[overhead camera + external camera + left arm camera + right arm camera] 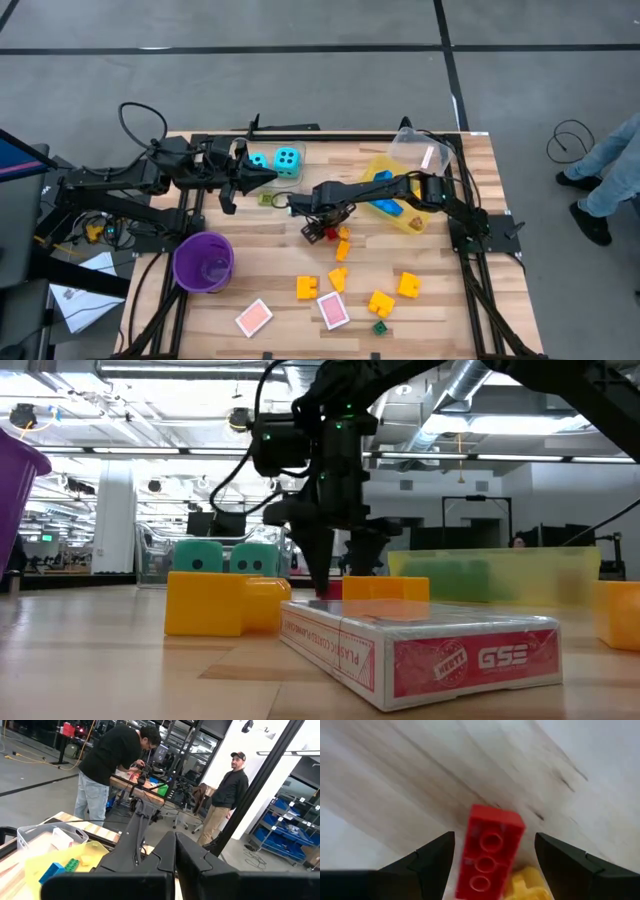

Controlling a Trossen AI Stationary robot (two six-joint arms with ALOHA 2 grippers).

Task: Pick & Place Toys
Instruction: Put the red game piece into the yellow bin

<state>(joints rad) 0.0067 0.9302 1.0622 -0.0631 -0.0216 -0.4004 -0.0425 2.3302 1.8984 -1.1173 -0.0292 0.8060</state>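
Right gripper (318,232) reaches to mid-table, pointed down over a red brick (489,854). Fingers spread apart; in the right wrist view the brick lies on the wood between the two dark fingers (432,857), touching neither. A yellow brick (527,885) sits just beside the red one, at its near end under the gripper. In the low view the same gripper (335,575) comes down from above, tips close to the table surface.

Behind the right gripper, along its arm, the yellow bin (412,216) holds a blue brick (386,207); a clear container (421,152) rests at the bin's far edge.

In front of the gripper, toward the near table edge: scattered yellow and orange bricks (308,288), a small green brick (380,326), two pink cards (332,310).

Left gripper (262,178) hangs over the far side of the table, well apart from the right gripper; its fingers look pressed together, holding nothing. Two cyan dice (287,160) lie just beside it. Purple cup (204,261) stands near the left arm's base side.

Left wrist view shows two people standing in the room beyond the table.
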